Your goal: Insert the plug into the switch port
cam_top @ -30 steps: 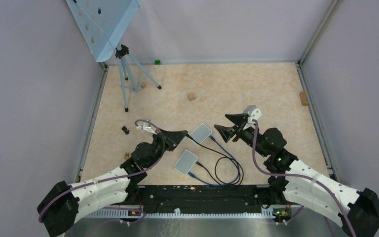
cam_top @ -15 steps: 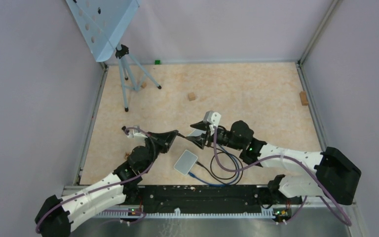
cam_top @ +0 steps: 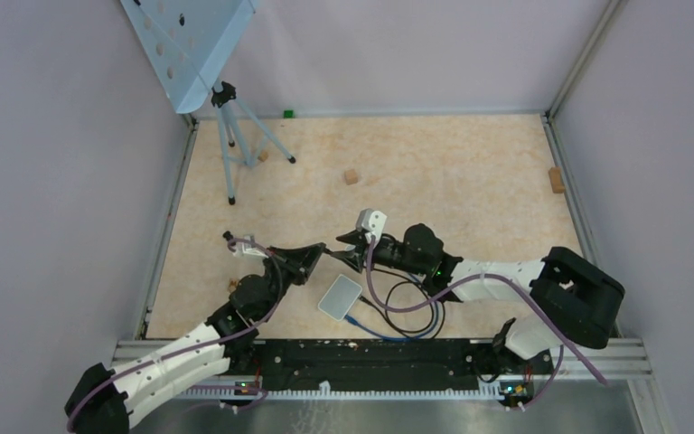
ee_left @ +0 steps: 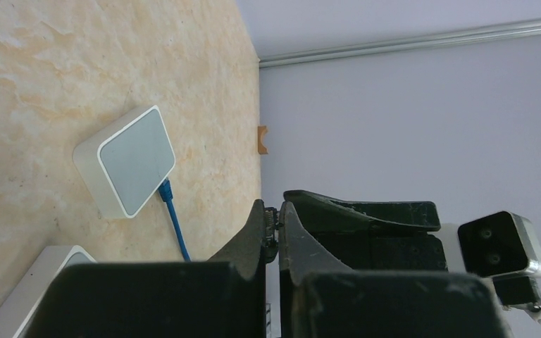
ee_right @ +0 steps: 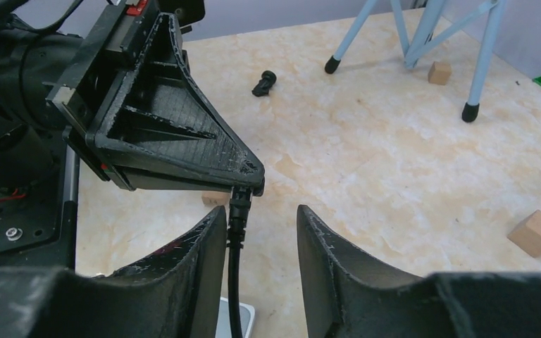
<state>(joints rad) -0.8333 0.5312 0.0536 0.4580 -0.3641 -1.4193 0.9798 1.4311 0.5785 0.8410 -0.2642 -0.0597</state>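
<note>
My left gripper (cam_top: 322,252) is shut on a small black plug (ee_left: 275,225) at its fingertips. In the right wrist view the plug (ee_right: 238,203) hangs from the left gripper's fingers (ee_right: 183,144), and its black cable (ee_right: 234,282) drops down. My right gripper (ee_right: 260,229) is open, its fingers on both sides of that cable, the cable close to its left finger. In the top view the right gripper (cam_top: 342,256) meets the left one tip to tip. One white switch box (cam_top: 341,297) lies just in front of them. A second box (ee_left: 128,160) has a blue cable plugged in.
Black and blue cables loop on the table (cam_top: 411,312) near the front. A blue tripod (cam_top: 235,136) stands at the back left. Wooden blocks (cam_top: 351,176) (cam_top: 556,179), a green block (cam_top: 287,114) and a small black part (cam_top: 230,238) lie about.
My right arm has swung left across the table until its open fingers reach the left gripper's tips. The left gripper has shifted slightly left, still holding the plug.
</note>
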